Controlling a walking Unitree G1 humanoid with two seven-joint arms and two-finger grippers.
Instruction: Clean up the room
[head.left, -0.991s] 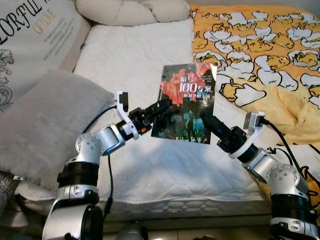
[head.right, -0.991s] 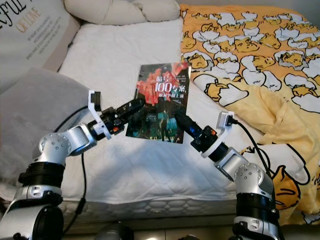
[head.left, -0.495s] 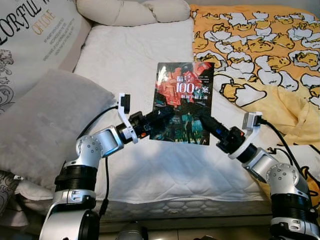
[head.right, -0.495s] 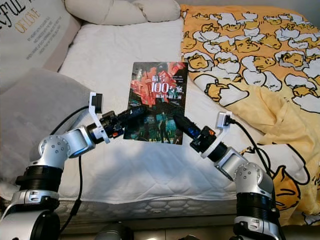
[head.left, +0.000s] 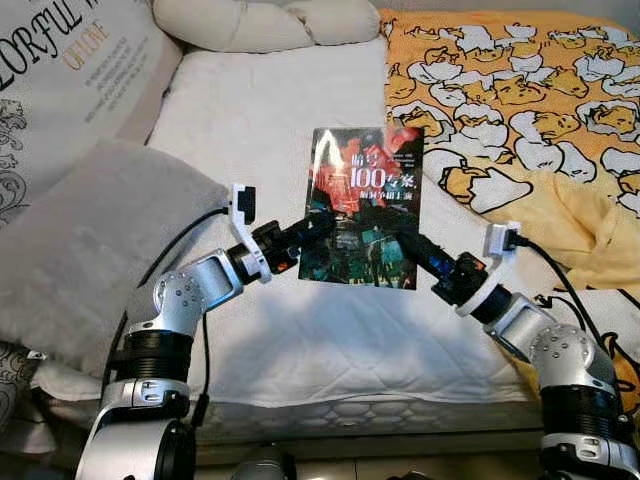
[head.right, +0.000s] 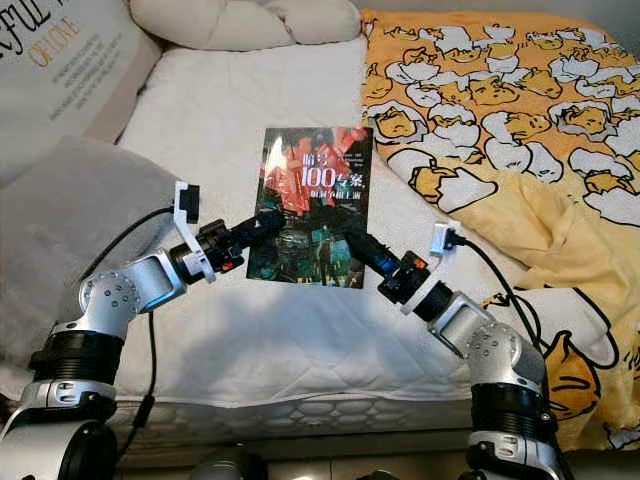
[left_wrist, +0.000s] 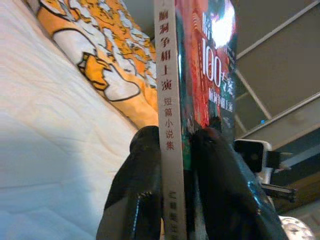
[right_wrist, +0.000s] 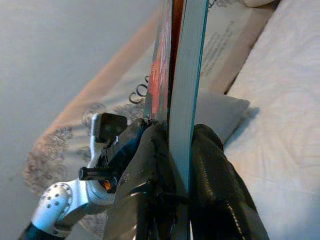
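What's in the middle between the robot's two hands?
A book, held above the white bed. Left gripper clamps one edge, right gripper the other, as the eye views show.

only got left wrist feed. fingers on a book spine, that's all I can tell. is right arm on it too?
Observer: Yes. The right gripper is shut on the book, clamping its lower right edge.
Operator: book off the bed?
Observer: Yes, held up above the white mattress, cover facing the head camera.
Operator: where's left exactly?
Observer: The left gripper pinches the lower left edge, opposite the right.
Operator: what's nearby?
Observer: A grey pillow on the robot's left, a yellow duck blanket on its right.
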